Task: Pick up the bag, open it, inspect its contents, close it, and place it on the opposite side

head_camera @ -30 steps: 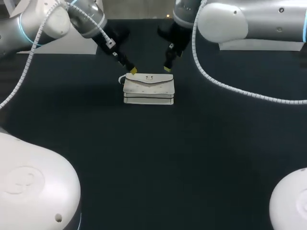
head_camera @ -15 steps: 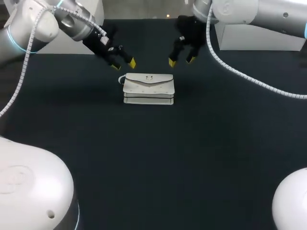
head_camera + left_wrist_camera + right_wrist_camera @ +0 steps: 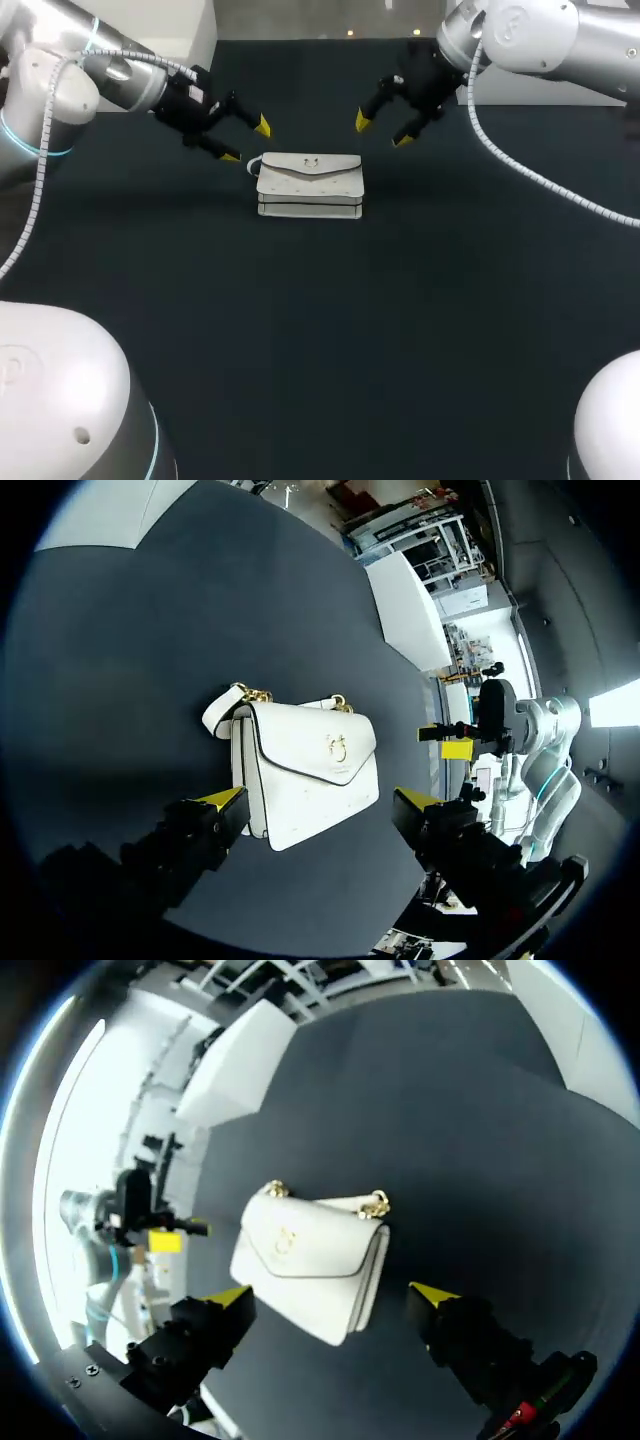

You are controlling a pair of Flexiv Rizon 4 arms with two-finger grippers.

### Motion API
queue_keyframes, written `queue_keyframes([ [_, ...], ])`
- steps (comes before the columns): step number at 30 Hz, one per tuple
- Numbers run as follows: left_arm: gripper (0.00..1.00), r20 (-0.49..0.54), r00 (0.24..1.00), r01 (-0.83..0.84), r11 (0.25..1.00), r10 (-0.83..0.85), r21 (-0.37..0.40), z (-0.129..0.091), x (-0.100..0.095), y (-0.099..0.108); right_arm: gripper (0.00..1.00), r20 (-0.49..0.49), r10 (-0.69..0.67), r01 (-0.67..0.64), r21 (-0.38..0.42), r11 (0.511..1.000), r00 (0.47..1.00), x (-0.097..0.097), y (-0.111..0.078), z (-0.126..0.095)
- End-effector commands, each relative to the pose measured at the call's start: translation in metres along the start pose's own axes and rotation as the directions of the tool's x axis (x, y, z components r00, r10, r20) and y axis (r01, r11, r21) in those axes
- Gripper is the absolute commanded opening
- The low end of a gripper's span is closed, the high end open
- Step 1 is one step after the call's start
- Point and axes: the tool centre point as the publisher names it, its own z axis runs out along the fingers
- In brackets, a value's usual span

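A small white handbag (image 3: 310, 185) with a flap, a gold clasp and a gold chain stands upright on the dark table (image 3: 320, 330), flap shut. My left gripper (image 3: 245, 141) hovers open just beyond the bag's left end, touching nothing. My right gripper (image 3: 381, 131) hangs open past its right end, also apart from it. In the left wrist view the bag (image 3: 305, 770) lies ahead of the open left gripper (image 3: 320, 800), and my right gripper (image 3: 445, 742) shows beyond it. The right wrist view has the bag (image 3: 310, 1255) ahead of the open right gripper (image 3: 335, 1298).
A white box (image 3: 150, 60) stands at the table's far left corner and another white box (image 3: 560, 90) at the far right. Dark bare tabletop spreads on both sides of the bag and toward the near edge.
Both grippers have drawn back from the bag's top edge, outward: the left one to the left, the right one to the right. The bag has stayed in place.
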Motion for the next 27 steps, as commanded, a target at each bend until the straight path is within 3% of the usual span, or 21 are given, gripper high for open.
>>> queue_keyframes([
  [1, 1.0, -0.025, 0.999, 0.028, 1.0, -0.028, 0.007, 0.008, -0.007, 0.002, 1.0, -0.039, 0.04, -0.044, -0.098, 0.994, 0.998, -0.006, -0.009, 0.004],
  [13, 1.0, -0.025, 0.999, 0.028, 1.0, -0.028, 0.007, 0.008, -0.007, 0.002, 1.0, -0.039, 0.04, -0.044, -0.098, 0.994, 0.998, -0.006, -0.009, 0.004],
  [19, 1.0, -0.147, 0.973, 0.17, 0.984, -0.176, -0.049, 0.011, -0.013, -0.005, 1.0, -0.141, 0.154, -0.154, 0.007, 0.988, 0.978, -0.001, -0.006, 0.017],
  [27, 1.0, -0.207, 0.948, 0.224, 0.968, -0.243, -0.11, 0.019, -0.019, -0.005, 1.0, -0.263, 0.281, -0.256, 0.127, 0.958, 0.923, -0.007, -0.007, 0.035],
])
